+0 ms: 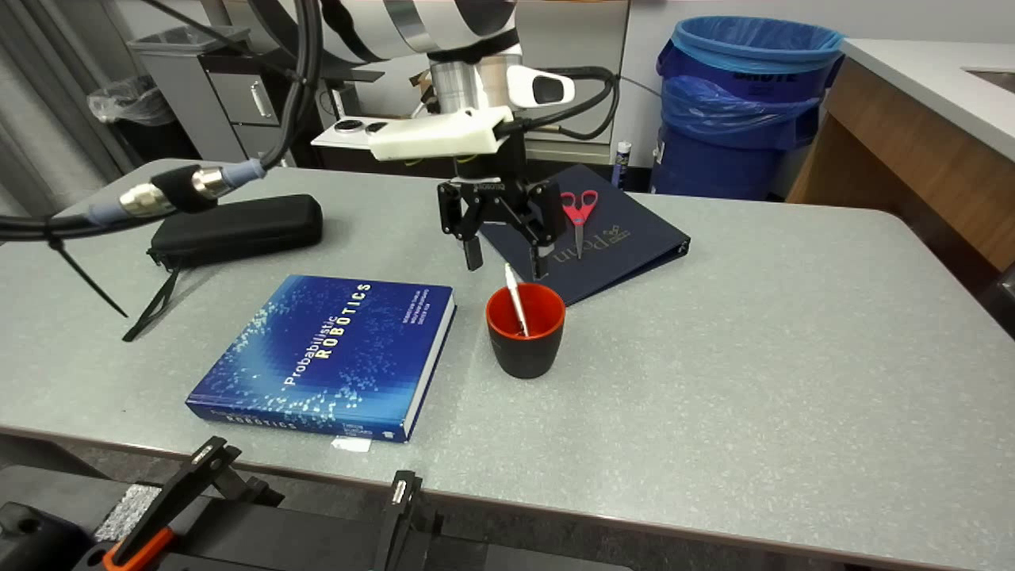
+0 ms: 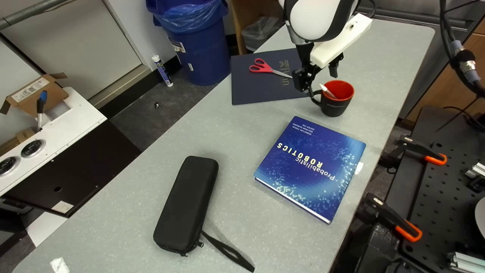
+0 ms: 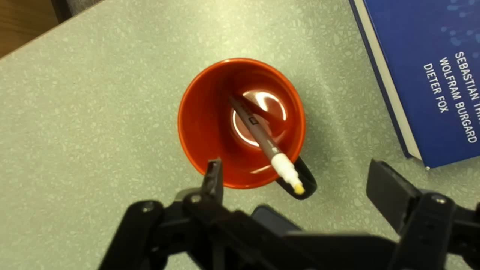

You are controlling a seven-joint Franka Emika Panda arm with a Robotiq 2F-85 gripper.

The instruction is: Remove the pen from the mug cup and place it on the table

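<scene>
The mug (image 1: pixel 523 357), black outside and red inside, stands upright on the grey table (image 1: pixel 753 381). The whitish pen (image 1: pixel 516 301) leans inside it, its white upper end sticking out past the rim. In the wrist view the pen (image 3: pixel 260 137) slants across the mug (image 3: pixel 202 123), its yellow-tipped end over the black handle. My gripper (image 1: pixel 507 268) is open and empty above the mug, a little to its folder side. In the wrist view the fingertips (image 3: pixel 294 168) are wide apart on either side of the pen's upper end, not touching it.
A thick blue book (image 1: pixel 325 357) lies beside the mug. A dark folder (image 2: pixel 261 89) with red-handled scissors (image 2: pixel 261 66) on it lies behind the mug. A black case (image 2: pixel 187 204) with a strap lies further along the table. Clamps (image 2: pixel 394 218) stand by the table's edge.
</scene>
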